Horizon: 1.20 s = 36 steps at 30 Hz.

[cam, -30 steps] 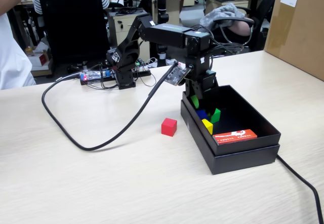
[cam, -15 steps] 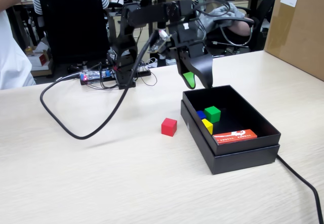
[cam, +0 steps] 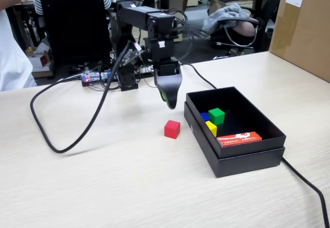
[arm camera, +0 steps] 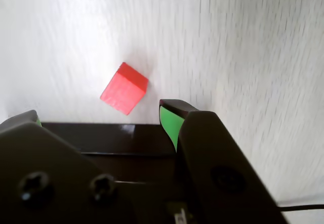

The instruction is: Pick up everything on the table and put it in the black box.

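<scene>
The worktop stretches pale and wide beneath the arm, and on it, to the right of the hand in the fixed view, sits the black box. Inside the box lie the green cube, the yellow cube and the blue cube, close together near the box wall that faces the hand, with a flat orange-red card at the box's near end.

The hand hangs above the worktop, clear of the box, pointing down. The wrist view shows its jaws spread apart with nothing between them.

The red cube is the one task piece not yet in the box. It rests on the worktop just beside the box's outer wall, below the hand and toward the camera in the fixed view. In the wrist view the red cube lies just ahead of the gap between the jaws, turned corner-on, so the coming move is judged to be a short reach forward and down, probably with some wrist turn to meet its flat faces.
</scene>
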Motion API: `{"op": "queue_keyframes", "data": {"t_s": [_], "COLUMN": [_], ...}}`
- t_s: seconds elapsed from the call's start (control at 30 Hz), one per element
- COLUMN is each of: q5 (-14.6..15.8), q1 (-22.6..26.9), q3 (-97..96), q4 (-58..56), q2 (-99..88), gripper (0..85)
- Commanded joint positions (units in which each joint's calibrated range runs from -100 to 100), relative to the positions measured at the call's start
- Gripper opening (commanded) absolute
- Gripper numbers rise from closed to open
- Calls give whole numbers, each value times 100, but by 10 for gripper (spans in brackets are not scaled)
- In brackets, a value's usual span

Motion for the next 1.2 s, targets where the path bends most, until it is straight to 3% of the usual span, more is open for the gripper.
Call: {"op": "queue_keyframes", "data": {"t_s": [0.0,0.57,1.17], "q5": [93,249,396], "q1": [-20,39,147], "q3": [255,1053,1534], "q4": [-4,-108,-738], "q2": [335,2148,2687], "gripper": [483,483,475]}}
